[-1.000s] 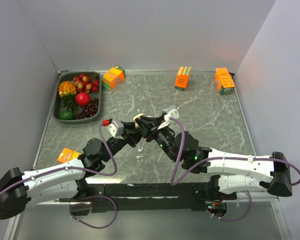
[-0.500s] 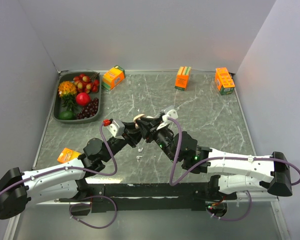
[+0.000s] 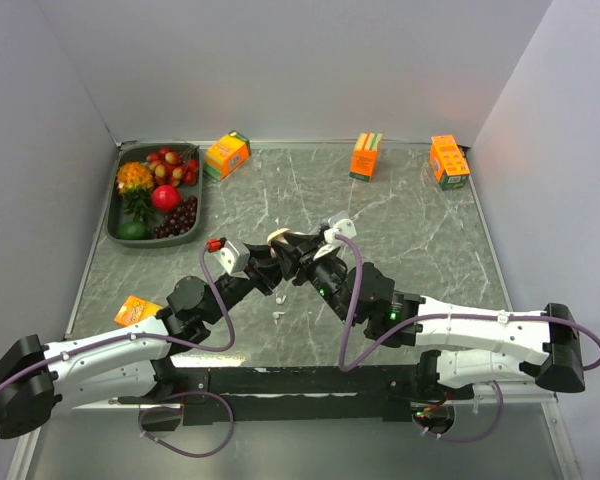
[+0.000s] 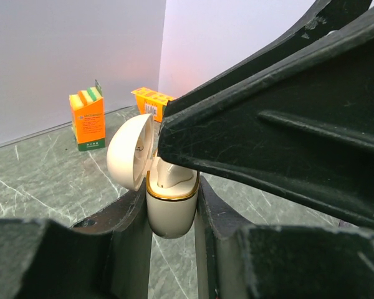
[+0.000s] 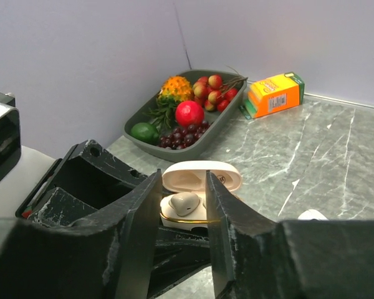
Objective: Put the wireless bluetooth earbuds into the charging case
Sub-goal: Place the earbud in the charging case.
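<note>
The charging case is cream with a gold rim, and its lid stands open. My left gripper is shut on its lower half and holds it above the table; in the top view the case sits where both arms meet. One earbud sits in a well of the case. My right gripper is just above the case, jaws apart on either side of that earbud without touching it. Its dark finger fills the left wrist view. Another small white earbud lies on the table nearer the bases.
A grey tray of fruit stands at the back left. Three orange cartons stand along the back edge. A flat orange packet lies at the left edge. Walls close in the table.
The right gripper has shifted slightly over the case. The left gripper still holds the case in nearly the same place.
</note>
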{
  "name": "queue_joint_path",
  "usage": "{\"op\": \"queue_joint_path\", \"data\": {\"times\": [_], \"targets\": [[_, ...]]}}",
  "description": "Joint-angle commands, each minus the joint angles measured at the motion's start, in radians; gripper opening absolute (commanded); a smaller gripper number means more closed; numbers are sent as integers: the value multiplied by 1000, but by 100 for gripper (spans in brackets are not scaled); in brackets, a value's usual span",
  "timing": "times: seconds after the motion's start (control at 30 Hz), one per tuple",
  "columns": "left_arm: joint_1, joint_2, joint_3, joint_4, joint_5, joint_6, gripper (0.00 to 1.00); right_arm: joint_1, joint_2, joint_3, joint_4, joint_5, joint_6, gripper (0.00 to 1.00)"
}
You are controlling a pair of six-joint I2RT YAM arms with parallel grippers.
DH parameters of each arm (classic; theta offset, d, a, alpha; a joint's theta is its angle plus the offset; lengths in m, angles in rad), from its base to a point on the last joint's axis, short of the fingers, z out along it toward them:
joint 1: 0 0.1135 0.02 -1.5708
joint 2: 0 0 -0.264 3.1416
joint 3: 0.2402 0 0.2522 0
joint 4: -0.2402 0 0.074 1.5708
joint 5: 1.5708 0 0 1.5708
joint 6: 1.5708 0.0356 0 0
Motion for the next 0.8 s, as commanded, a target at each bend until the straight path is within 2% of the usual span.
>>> {"op": "queue_joint_path", "data": {"times": [0.0,0.13,0.23,0.3,0.37,0.4,0.43,0.47,0.5,0.57,0.63,0.67,0.77], "targets": [[2,-12,41,56,13,-14,1,13,-32,60,-17,35,-3,45],[2,-13,38,53,10,-14,1,24,-80,112,-54,44,-16,49],[2,-24,30,39,10,-11,1,15,-110,190,-162,69,-29,50],[2,-41,23,27,26,-10,1,-2,-104,299,-355,64,-41,50],[2,-61,21,-10,48,-1,1,-46,-79,388,-518,-12,-21,49],[2,-70,21,-28,62,6,1,-74,-56,508,-692,-46,-1,48],[1,-78,21,-56,81,12,1,-99,2,578,-804,-72,26,45],[2,-94,17,-73,94,15,1,-157,36,644,-892,-157,67,36],[2,-105,14,-83,101,19,1,-183,71,772,-1069,-204,86,27],[2,-128,10,-125,112,27,1,-223,178,870,-1193,-297,114,0],[2,-139,10,-157,135,39,1,-261,258,951,-1320,-366,122,0],[2,-148,10,-185,141,44,1,-269,277,963,-1345,-447,128,0],[1,-167,6,-215,152,68,1,-277,346,996,-1408,-534,128,0]]}}
